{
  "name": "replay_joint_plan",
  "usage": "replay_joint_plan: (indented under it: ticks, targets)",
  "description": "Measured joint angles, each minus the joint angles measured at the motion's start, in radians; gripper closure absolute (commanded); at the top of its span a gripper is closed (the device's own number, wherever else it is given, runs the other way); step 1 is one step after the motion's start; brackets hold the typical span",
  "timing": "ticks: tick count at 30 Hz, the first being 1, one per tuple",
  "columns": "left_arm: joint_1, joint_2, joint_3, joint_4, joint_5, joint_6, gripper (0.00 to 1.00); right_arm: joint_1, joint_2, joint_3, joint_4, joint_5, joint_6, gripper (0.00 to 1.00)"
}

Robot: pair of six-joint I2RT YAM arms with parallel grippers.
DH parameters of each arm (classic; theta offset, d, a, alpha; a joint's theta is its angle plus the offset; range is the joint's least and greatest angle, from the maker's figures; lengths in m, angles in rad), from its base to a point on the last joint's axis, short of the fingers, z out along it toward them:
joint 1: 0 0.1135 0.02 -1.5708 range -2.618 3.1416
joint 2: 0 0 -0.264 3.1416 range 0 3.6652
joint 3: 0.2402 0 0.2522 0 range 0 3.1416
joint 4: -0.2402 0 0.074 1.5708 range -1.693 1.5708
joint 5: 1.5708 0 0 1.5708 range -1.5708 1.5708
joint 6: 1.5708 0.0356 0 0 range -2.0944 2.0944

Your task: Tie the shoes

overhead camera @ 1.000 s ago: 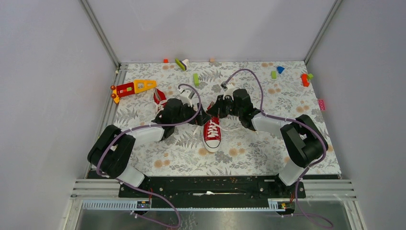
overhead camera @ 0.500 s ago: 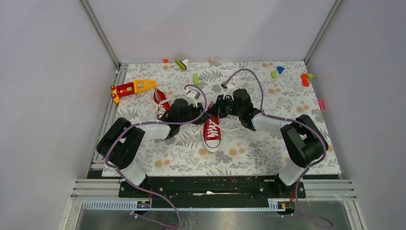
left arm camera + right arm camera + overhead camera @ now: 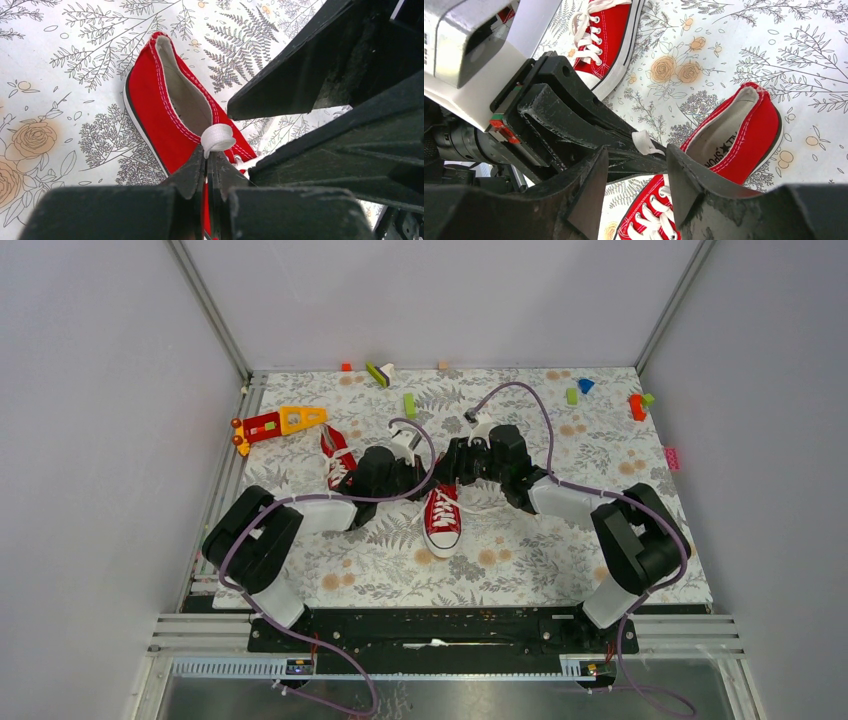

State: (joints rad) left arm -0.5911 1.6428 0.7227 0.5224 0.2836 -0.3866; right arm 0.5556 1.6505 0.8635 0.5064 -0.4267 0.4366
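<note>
On the floral worktop [image 3: 560, 570], the left pincer [image 3: 209, 162] is clamped on a fold of white lace [image 3: 218, 138] just above the nearer shoe [image 3: 160, 115]. The right pincer [image 3: 636, 172] gapes around it, gripping nothing. No bow shows yet; the other shoe [image 3: 606, 30], out to the left pincer's left, looks untied too.

A floral-print cloth [image 3: 530, 550] covers the table. Near its far-left corner lies a red-and-yellow toy piece [image 3: 280, 422]. Small blocks dot the far edge – orange [image 3: 346, 367], tan [image 3: 442, 365], a green one [image 3: 409, 405] nearer in – while a blue piece [image 3: 585, 385], a red block [image 3: 636, 407] and a pink block [image 3: 671, 457] sit at the right.
</note>
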Motion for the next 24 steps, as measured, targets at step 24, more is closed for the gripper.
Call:
replay_joint_plan:
  ticks: [24]
  targets:
    - [-0.029,-0.04,0.0,-0.035,-0.004,0.065,0.67,0.0,-0.005,0.003,-0.009,-0.001,0.003,0.86]
